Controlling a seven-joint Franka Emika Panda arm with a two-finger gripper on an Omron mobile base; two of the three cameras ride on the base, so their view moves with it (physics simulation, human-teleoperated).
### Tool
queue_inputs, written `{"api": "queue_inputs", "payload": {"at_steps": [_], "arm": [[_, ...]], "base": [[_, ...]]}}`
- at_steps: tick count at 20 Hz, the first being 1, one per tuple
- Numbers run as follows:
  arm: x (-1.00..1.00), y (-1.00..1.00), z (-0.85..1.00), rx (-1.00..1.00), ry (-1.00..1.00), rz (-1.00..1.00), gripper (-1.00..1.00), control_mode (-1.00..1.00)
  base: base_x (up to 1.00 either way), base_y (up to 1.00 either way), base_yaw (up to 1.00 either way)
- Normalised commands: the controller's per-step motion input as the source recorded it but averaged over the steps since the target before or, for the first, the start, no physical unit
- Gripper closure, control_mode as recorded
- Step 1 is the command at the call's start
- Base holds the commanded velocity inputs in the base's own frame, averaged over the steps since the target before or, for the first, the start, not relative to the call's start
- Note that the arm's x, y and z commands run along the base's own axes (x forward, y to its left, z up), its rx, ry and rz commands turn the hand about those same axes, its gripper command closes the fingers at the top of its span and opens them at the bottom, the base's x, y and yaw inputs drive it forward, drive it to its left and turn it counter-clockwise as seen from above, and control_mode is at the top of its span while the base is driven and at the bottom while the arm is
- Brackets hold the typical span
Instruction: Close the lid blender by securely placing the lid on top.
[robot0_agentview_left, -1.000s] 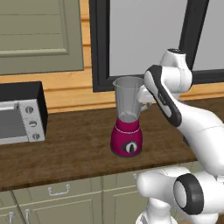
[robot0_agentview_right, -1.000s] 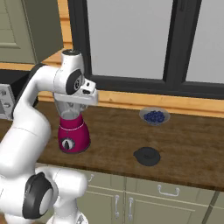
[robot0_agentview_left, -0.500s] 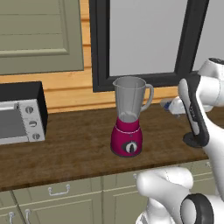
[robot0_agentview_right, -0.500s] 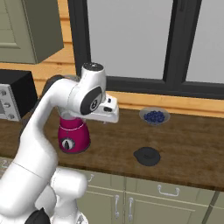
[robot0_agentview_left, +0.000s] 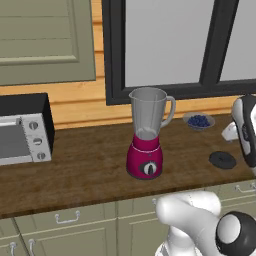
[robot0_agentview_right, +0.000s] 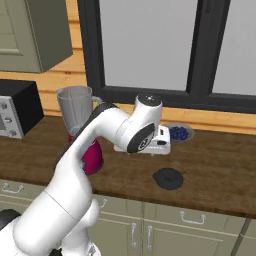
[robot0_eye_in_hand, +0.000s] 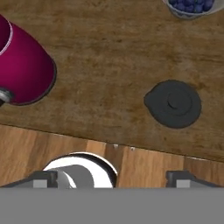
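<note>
- The gripper (robot0_eye_in_hand: 109, 179), jaws spread wide and holding nothing, hangs above the counter (robot0_eye_in_hand: 100, 65), off-centre from the lid (robot0_eye_in_hand: 173, 103).
- A descent from here could clip the flat lid's rim and skid it.
- The blender (robot0_agentview_left: 147, 134) stands well apart, jar mouth bare; a skewed grasp risks seating the lid crooked.

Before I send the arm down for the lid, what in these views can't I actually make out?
- Gripper: in the hand view just the two tips show, wide apart; the grey band cuts off the rest.
- Blender: in the right base view the arm covers much of its base; in the hand view the left edge cuts it off.
- Lid: its underside can't be seen; it lies flat on the counter.
- Bowl of blueberries: cut off by the hand view's top edge.
</note>
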Motion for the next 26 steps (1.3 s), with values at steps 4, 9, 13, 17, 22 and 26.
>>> {"api": "queue_inputs", "payload": {"at_steps": [4, 9, 13, 17, 22, 26], "arm": [[0.65, -1.0, -0.36, 0.0, 0.0, 0.28, -1.0, -1.0], [0.7, -0.96, -0.32, 0.0, 0.0, 0.48, -1.0, -1.0], [0.13, -0.33, -0.19, 0.0, 0.0, 0.47, -1.0, -1.0], [0.0, -0.01, -0.16, 0.0, 0.0, 0.27, -1.0, -1.0], [0.0, 0.0, -0.15, 0.0, 0.0, 0.21, -1.0, -1.0], [0.0, 0.0, -0.38, 0.0, 0.0, 0.23, -1.0, -1.0]], "base": [[0.0, 0.0, 0.0], [0.0, 0.0, 0.0], [0.0, 0.0, 0.0], [0.0, 0.0, 0.0], [0.0, 0.0, 0.0], [0.0, 0.0, 0.0]]}}
